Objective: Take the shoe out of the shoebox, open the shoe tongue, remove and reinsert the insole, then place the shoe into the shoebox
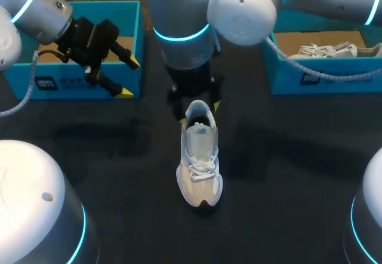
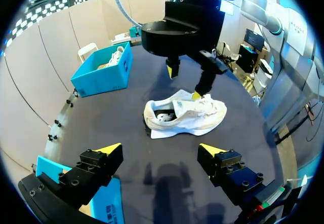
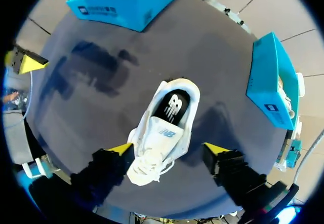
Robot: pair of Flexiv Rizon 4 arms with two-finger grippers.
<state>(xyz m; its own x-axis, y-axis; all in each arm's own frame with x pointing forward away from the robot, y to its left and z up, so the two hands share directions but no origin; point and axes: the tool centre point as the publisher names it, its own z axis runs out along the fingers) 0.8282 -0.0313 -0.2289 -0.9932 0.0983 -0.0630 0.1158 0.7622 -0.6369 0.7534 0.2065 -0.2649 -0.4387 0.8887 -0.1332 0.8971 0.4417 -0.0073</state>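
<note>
No print is legible. The left blue cardboard shoebox [image 1: 89, 88] and the right blue cardboard shoebox [image 1: 346, 80] each carry a black front label [image 1: 45, 85], its characters too small to read. The white lace-up shoe [image 1: 200, 162] bears a logo mark [image 1: 200, 131] on tongue, side and black insole [image 3: 173, 105].

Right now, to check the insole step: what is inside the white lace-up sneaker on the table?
A black insole with a white mark shows in the white lace-up sneaker's heel opening; its front is hidden under the tongue and laces.

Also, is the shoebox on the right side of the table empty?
No, the right shoebox holds a white shoe lying inside it.
</note>
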